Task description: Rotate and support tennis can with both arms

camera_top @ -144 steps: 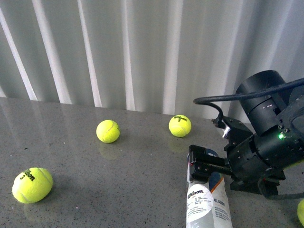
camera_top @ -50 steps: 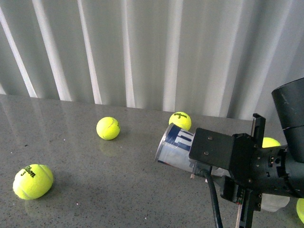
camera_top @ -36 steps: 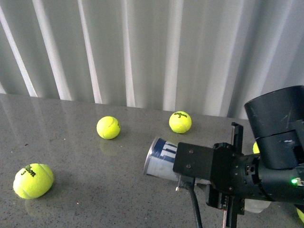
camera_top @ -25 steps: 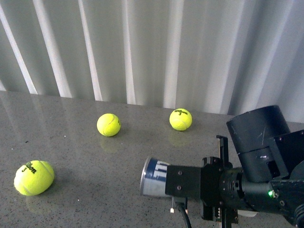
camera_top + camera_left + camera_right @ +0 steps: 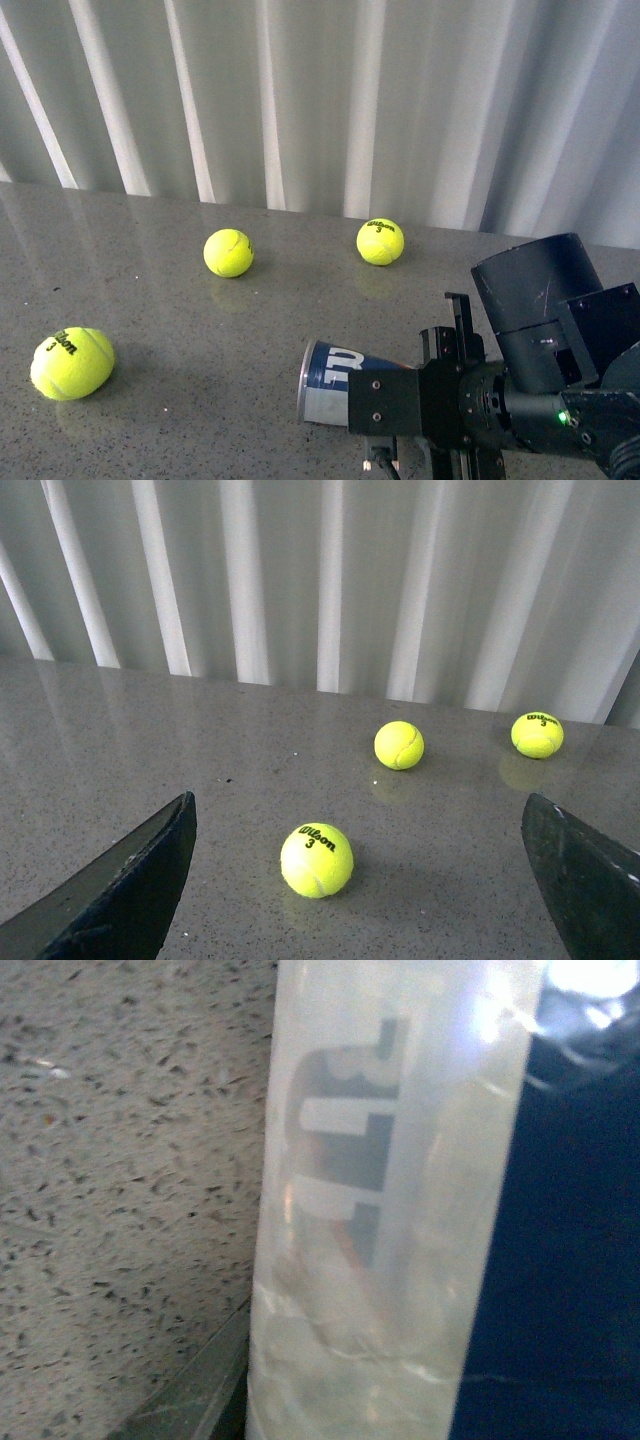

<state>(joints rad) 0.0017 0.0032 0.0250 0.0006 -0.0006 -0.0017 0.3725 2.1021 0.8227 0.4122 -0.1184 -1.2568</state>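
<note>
Tennis can [image 5: 328, 384] lies horizontal at front right, low by the grey counter [image 5: 180, 320]; contact unclear. Silver rim faces left, blue label showing. Right hand [image 5: 398, 402] clasps its body, which fills the right wrist view. Left hand [image 5: 357, 802] spread wide, holding nothing. Three tennis balls [image 5: 229, 252] lie beyond, well apart.

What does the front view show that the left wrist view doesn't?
Only the front view: the tennis can, turned sideways and partly hidden behind the right arm. Only the left wrist view: the left gripper, its fingers spread wide. Both: three tennis balls, the grey table and the white curtain.
</note>
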